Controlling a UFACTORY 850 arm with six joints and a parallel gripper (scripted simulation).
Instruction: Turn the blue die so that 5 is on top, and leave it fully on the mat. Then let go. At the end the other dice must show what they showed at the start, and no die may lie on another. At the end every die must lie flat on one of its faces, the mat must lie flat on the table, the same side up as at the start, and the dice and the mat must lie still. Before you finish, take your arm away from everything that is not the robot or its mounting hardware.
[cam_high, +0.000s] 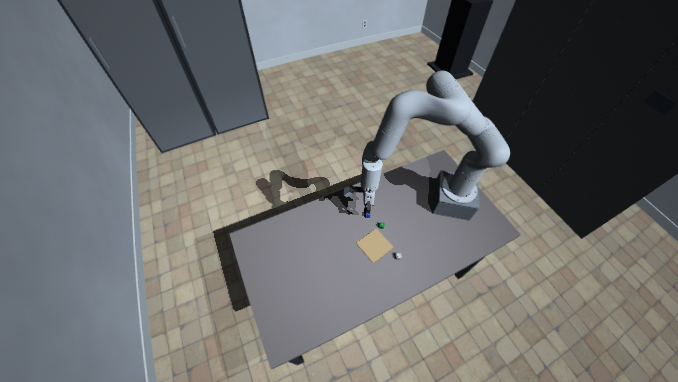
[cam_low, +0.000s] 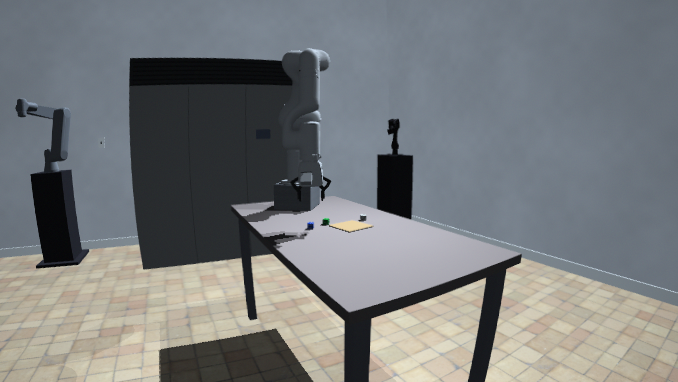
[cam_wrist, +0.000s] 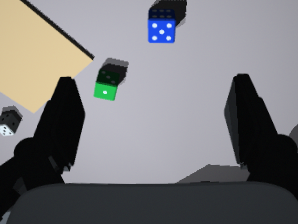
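Observation:
The blue die (cam_wrist: 162, 24) lies on the bare grey table, apart from the tan mat (cam_wrist: 33, 56). Its upper face seems to show five white pips. It also shows in the top view (cam_high: 367, 215) and the exterior view (cam_low: 310, 225). My gripper (cam_wrist: 154, 93) is open wide and empty, raised above the table just short of the blue die, as the top view (cam_high: 368, 202) and the exterior view (cam_low: 311, 187) show. The mat (cam_high: 375, 245) lies flat with nothing on it.
A green die (cam_wrist: 108, 83) (cam_high: 381, 225) lies on the table between the blue die and the mat's corner. A white die (cam_high: 398, 256) lies beside the mat's far side. The arm's base (cam_high: 457, 200) stands on the table's end.

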